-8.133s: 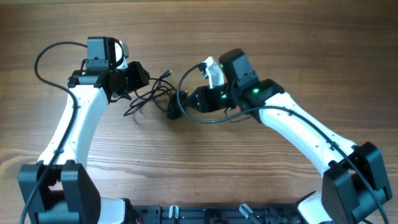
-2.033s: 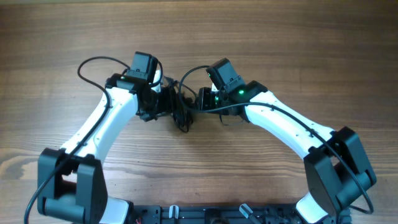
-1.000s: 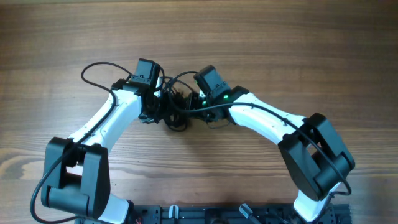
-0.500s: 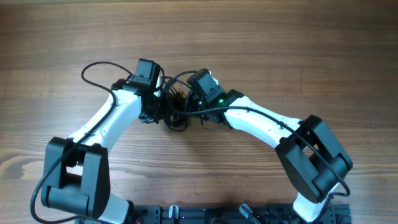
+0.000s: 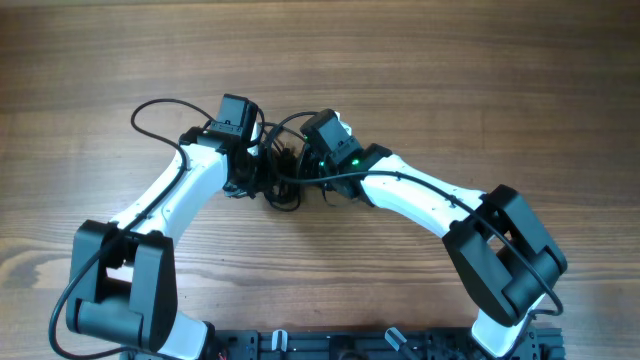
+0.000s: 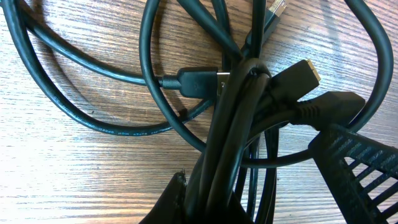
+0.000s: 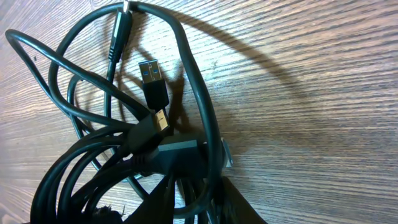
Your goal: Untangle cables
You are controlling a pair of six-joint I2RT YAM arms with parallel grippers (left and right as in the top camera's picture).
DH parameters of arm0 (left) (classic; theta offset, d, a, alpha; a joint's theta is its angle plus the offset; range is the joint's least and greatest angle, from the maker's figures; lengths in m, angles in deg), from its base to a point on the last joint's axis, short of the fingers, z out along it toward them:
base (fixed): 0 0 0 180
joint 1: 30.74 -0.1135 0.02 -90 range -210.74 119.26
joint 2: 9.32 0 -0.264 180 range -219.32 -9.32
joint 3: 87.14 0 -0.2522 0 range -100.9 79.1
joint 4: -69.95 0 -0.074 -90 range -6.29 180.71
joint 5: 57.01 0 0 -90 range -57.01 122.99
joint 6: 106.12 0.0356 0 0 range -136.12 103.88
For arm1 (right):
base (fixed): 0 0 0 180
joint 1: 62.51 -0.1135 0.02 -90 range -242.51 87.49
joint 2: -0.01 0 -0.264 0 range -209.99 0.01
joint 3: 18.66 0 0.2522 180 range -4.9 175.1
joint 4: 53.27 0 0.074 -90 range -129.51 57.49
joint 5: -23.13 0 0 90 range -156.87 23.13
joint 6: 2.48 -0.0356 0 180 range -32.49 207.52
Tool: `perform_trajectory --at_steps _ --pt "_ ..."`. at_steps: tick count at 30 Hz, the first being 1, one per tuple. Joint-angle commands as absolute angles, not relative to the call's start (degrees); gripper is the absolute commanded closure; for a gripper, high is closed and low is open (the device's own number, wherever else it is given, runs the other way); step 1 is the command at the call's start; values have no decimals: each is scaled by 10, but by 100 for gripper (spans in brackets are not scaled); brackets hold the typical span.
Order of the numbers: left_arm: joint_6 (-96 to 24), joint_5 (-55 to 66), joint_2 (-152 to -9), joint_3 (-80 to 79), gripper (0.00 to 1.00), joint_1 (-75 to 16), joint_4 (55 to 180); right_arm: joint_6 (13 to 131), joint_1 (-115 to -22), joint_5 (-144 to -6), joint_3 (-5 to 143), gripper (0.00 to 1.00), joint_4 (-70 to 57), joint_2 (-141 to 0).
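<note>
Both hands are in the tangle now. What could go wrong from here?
1. The left hand pinches several strands of the cables at once, so pulling could tighten the knot.
2. The USB plug lies inside a loop and may snag.
3. The right hand sits right beside the left in the overhead view, so they might collide.

Black cables [image 6: 233, 124], gold-tipped plug [image 6: 308, 68], on a brown wood-grain table [image 5: 450, 60].

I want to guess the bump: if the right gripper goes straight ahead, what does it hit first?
Most likely the cables, bunched just before the right gripper, though depth is unclear.
</note>
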State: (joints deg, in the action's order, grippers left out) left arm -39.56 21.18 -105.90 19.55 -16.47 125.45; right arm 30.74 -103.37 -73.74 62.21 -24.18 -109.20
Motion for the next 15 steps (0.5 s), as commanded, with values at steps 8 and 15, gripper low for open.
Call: perform_trajectory --at_steps 8,15 --pt "-389 217 -1066 200 96 -165 1252 303 -1052 -719 621 77 -254 -1133" --pt "-389 218 -1066 200 96 -165 1253 331 -1048 -734 622 96 -259 -1140"
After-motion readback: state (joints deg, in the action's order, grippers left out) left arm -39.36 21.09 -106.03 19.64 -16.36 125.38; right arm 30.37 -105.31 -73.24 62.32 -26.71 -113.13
